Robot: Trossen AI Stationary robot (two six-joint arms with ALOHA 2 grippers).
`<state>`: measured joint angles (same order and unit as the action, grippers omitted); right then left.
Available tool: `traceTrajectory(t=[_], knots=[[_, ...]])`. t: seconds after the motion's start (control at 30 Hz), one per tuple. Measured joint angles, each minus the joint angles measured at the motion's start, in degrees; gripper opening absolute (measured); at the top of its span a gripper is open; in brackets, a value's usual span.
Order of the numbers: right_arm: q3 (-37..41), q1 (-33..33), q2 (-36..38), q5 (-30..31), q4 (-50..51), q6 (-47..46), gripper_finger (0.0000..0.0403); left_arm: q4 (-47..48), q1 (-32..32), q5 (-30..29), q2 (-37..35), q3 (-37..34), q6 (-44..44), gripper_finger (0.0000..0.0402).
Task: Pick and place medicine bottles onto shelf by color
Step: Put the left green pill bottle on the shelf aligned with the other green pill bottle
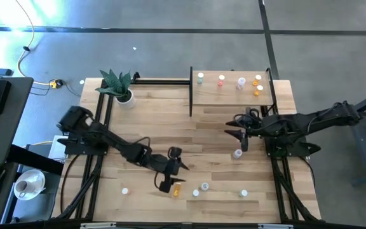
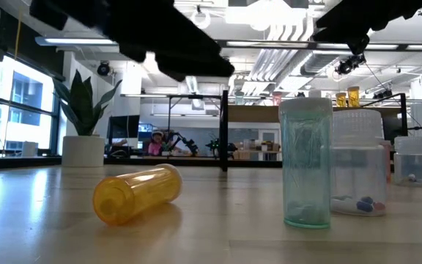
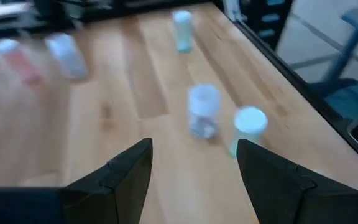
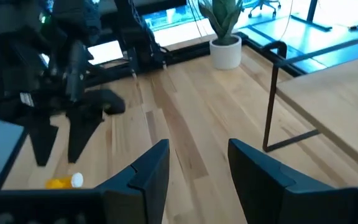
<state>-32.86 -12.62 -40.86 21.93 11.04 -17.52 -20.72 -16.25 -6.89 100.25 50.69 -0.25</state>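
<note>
1. In the high view we see the left gripper at lower centre of the frame, just above an orange bottle lying on its side on the table. Its fingers stand spread with nothing between them: released.
2. The right gripper hangs at centre right, just below the shelf. Its fingers are parted, empty.
3. A pale-capped bottle stands just below the right gripper.
4. On the shelf, upper right of the frame, we count five bottles: teal, pink, clear, and two orange at the right end.
5. Along the bottom of the frame, upright bottles stand at lower left, centre and right.
6. A potted plant sits at the table's upper left corner.
7. In the low view, a teal bottle stands upright right of the lying orange one.
</note>
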Motion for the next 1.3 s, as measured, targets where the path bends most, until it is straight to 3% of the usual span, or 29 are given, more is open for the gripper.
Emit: traceTrajectory(t=[0.13,0.57,1.3], knots=[[0.0,0.0,-1.69,0.02,-0.72,-0.44,0.0156,-1.32,-0.39,3.35,4.8,1.77,-0.02,0.0223],[0.0,0.02,-2.64,0.07,-1.56,0.0,0.0156,-2.94,-1.48,6.41,14.26,8.41,0.5,0.0223],[0.0,0.02,-2.64,0.07,-1.92,0.0,0.0156,-6.14,-1.46,7.78,15.34,9.35,-1.66,0.0223]])
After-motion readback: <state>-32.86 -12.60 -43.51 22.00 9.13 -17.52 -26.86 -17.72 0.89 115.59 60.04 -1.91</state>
